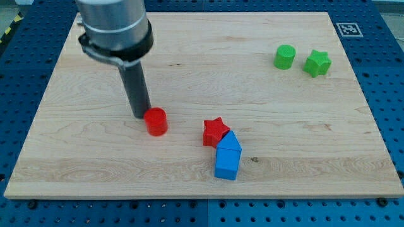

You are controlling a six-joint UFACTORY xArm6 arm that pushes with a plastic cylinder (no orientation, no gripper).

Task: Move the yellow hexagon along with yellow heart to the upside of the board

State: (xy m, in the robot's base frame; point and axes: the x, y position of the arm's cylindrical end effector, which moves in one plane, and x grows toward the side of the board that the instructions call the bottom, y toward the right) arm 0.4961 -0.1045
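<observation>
No yellow hexagon and no yellow heart show in the camera view; the arm's body at the view's top left may hide part of the board. My tip (140,116) rests on the wooden board (76,151) just left of a red cylinder (155,122), touching or nearly touching it.
A red star (215,131) sits right of the cylinder, touching a blue triangular block (230,143) with a blue cube (226,164) just below it. A green cylinder (285,57) and a green star (317,63) lie at the view's upper right.
</observation>
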